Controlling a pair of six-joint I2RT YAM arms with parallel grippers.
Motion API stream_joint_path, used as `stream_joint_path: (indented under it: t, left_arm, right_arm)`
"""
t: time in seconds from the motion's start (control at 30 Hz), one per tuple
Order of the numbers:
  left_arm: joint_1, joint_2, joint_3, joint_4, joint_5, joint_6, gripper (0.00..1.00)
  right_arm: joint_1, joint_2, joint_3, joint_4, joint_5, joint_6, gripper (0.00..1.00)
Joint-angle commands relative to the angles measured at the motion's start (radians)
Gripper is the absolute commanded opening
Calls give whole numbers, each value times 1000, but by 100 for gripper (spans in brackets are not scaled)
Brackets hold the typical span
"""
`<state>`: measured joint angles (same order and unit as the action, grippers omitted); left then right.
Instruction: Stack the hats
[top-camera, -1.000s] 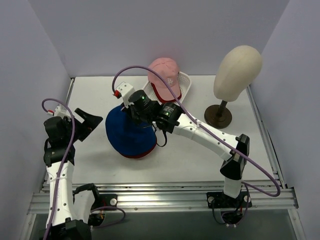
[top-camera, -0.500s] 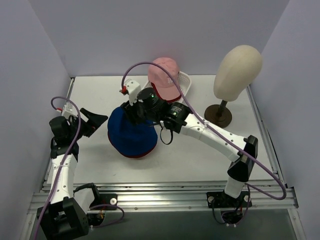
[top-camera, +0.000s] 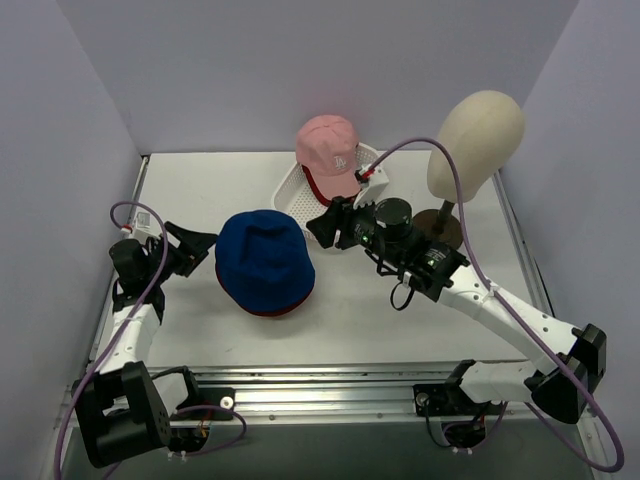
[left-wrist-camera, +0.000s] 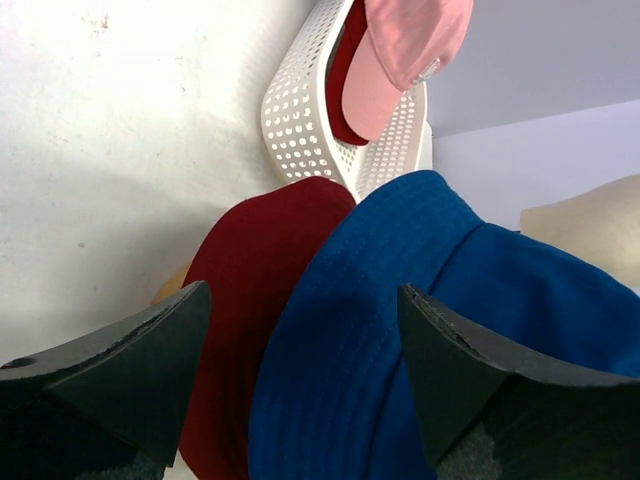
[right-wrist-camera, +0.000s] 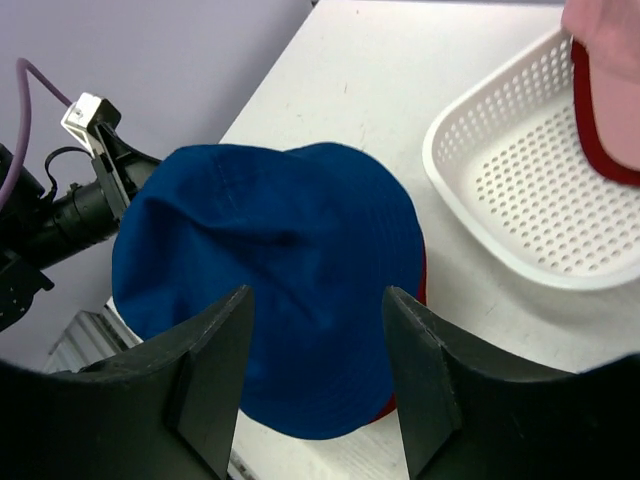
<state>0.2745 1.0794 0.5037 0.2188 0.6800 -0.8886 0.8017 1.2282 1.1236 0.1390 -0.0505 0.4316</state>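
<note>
The royal-blue bucket hat (top-camera: 263, 258) lies on the table over the dark red cap, of which only a rim (top-camera: 272, 313) shows. The pink cap (top-camera: 330, 150) rests on the far edge of the white basket (top-camera: 296, 190). My left gripper (top-camera: 198, 250) is open and empty just left of the blue hat. In the left wrist view the blue hat (left-wrist-camera: 430, 330) and red cap (left-wrist-camera: 250, 280) sit between its fingers (left-wrist-camera: 120, 370). My right gripper (top-camera: 322, 226) is open and empty, just right of the blue hat (right-wrist-camera: 260, 270), near the basket (right-wrist-camera: 540, 200).
A cream mannequin head (top-camera: 478, 130) on a brown stand (top-camera: 437, 232) is at the back right. Purple walls close in on both sides and the back. The left arm (right-wrist-camera: 70, 210) shows beyond the blue hat in the right wrist view.
My right gripper has let go of the blue hat and pulled back to the right. The blue hat now lies free on the red cap. My left arm has shifted slightly toward the hat.
</note>
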Motion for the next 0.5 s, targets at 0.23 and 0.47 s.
stream_joint_path:
  t: [0.23, 0.47]
  left_arm:
    - [-43, 59, -37, 284, 29, -69, 81]
    - [-67, 112, -68, 363, 29, -75, 71]
  right_arm:
    - [-88, -39, -195, 290, -80, 197, 49]
    - [-124, -32, -248, 343, -127, 196, 50]
